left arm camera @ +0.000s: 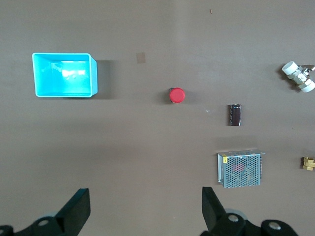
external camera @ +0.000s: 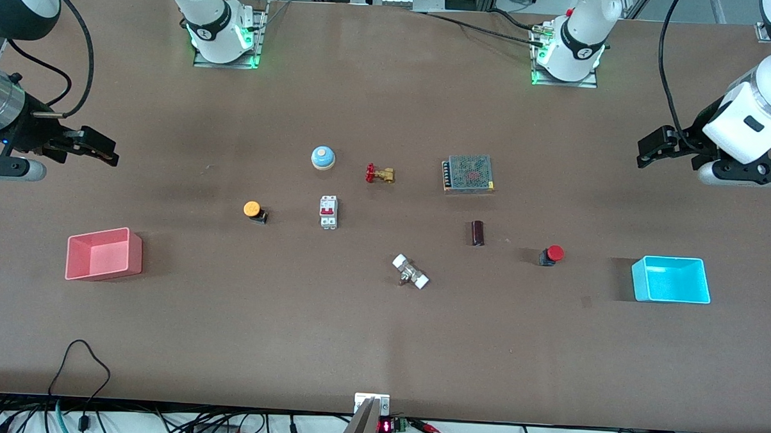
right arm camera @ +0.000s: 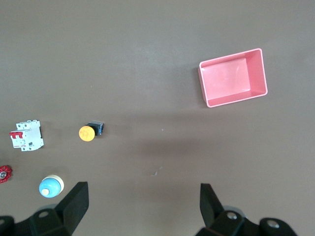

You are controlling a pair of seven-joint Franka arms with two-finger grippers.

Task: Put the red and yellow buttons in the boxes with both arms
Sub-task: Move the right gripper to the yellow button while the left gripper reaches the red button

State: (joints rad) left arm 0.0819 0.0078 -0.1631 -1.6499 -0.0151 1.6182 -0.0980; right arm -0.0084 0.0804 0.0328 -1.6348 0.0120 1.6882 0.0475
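The red button [external camera: 553,254] lies on the table beside the cyan box [external camera: 670,279], toward the left arm's end; both show in the left wrist view, the button [left arm camera: 177,95] and the box [left arm camera: 64,75]. The yellow button [external camera: 254,210] lies farther from the front camera than the pink box [external camera: 104,253]; the right wrist view shows the button [right arm camera: 87,132] and the box [right arm camera: 233,77]. My left gripper [external camera: 651,151] [left arm camera: 146,209] is open and empty, high over its end of the table. My right gripper [external camera: 99,149] [right arm camera: 143,206] is open and empty, high over its end.
Between the buttons lie a pale blue dome [external camera: 323,157], a brass valve with a red handle [external camera: 379,174], a white circuit breaker [external camera: 328,212], a metal power supply [external camera: 468,174], a dark cylinder [external camera: 478,233] and a white-ended fitting [external camera: 410,272].
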